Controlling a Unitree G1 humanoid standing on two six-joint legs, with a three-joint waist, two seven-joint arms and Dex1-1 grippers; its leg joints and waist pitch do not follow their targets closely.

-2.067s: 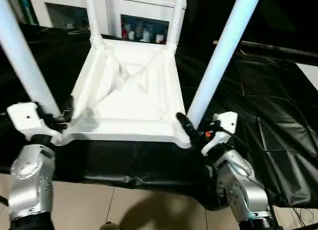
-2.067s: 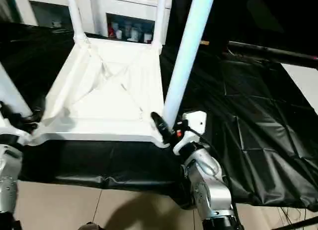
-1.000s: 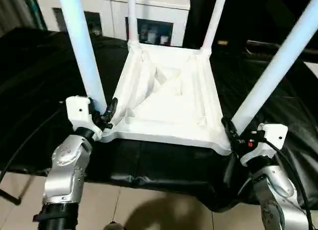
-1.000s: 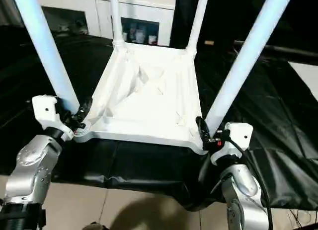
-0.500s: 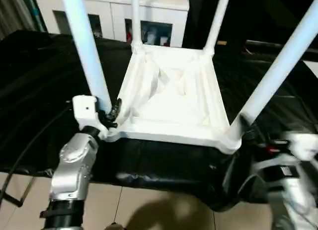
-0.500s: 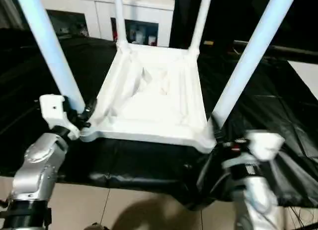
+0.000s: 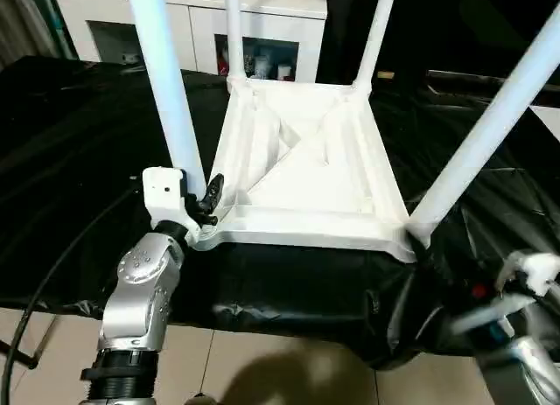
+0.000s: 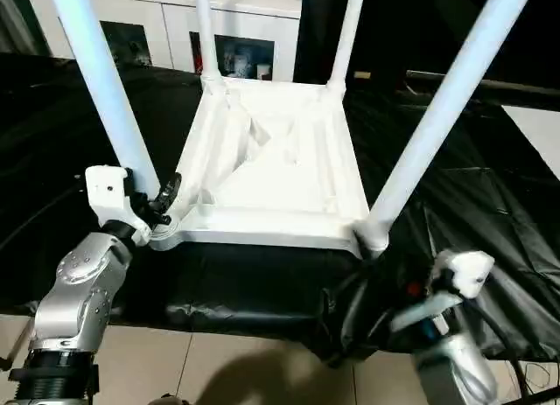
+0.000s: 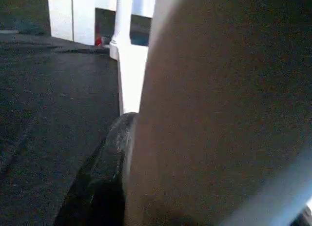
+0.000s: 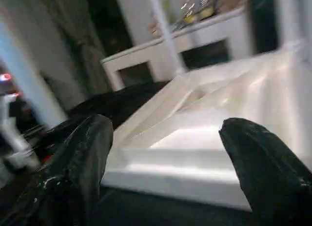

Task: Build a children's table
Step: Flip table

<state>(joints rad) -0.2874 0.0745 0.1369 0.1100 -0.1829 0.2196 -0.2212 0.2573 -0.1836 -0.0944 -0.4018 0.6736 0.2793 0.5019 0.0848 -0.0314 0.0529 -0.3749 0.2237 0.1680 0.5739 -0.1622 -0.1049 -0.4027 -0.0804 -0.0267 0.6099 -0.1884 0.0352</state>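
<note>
The left gripper [image 7: 199,198] was clenched on the near-left leg [image 7: 168,90] of the children's table [image 7: 306,169], its jaws set on either side of the leg's foot just above the corner socket; one black finger [image 9: 105,174] showed pressed against the white tube in the left wrist view. The right gripper [image 10: 165,153] was released, its jaws spread wide with nothing between them, and it pointed at the near edge of the white top from a short way off. In the head views the right arm [image 7: 516,317] hung low beside the black cloth, apart from the near-right leg [image 7: 486,129] and below its socket. The children's table lay upside down on the large table [image 7: 70,160] draped in black cloth, its ribbed underside facing up and its near edge close to the draped table's front edge. All four legs stood in their corner sockets and pointed upward, the two far legs [image 7: 232,29] rising in front of a white cabinet [image 7: 262,24] with glass doors behind the table. The black cloth hung in folds over the front edge, above a tiled floor [image 7: 262,370]. A black cable [image 7: 52,265] ran down beside the left arm.
</note>
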